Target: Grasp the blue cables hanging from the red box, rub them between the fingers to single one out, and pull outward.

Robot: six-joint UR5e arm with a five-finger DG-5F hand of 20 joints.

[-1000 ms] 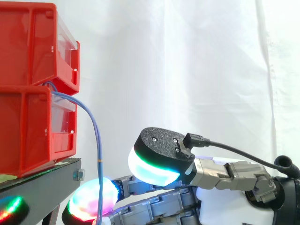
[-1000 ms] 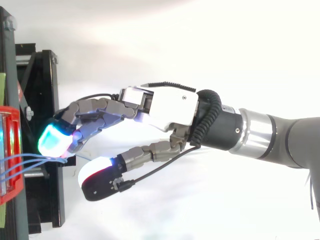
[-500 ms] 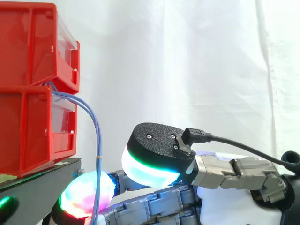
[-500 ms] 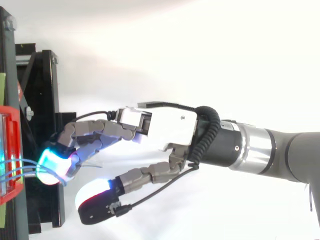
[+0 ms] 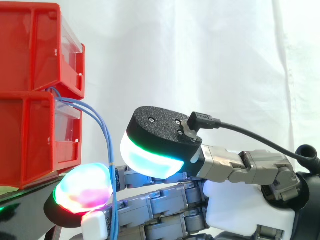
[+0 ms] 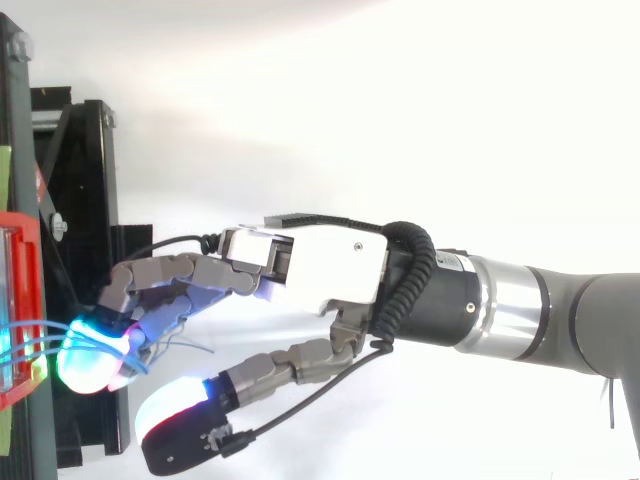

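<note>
Thin blue cables [image 5: 106, 145] come out between the two stacked red bins [image 5: 30, 140], arc outward and hang down past the stand. In the top view they leave the red bin's front [image 6: 20, 300] as several strands [image 6: 25, 335]. My hand [image 6: 320, 270] reaches in from the right with its fingers fairly straight. The glowing fingertips [image 5: 82, 192] lie against the hanging cables, which run down across the front of the fingers. The thumb's pad [image 5: 150, 152] stands well apart from the fingers, nearer the side camera. Nothing is pinched between thumb and fingers.
The bins sit on a black stand [image 6: 80, 200] at the left, with the fingertips right at its edge. A white curtain [image 5: 210, 60] hangs behind. The arm [image 6: 560, 320] fills the right of the top view.
The hand has moved toward the bins and sideways, and sits higher in the side view. Its fingertips now touch the cables, which show as two separate strands.
</note>
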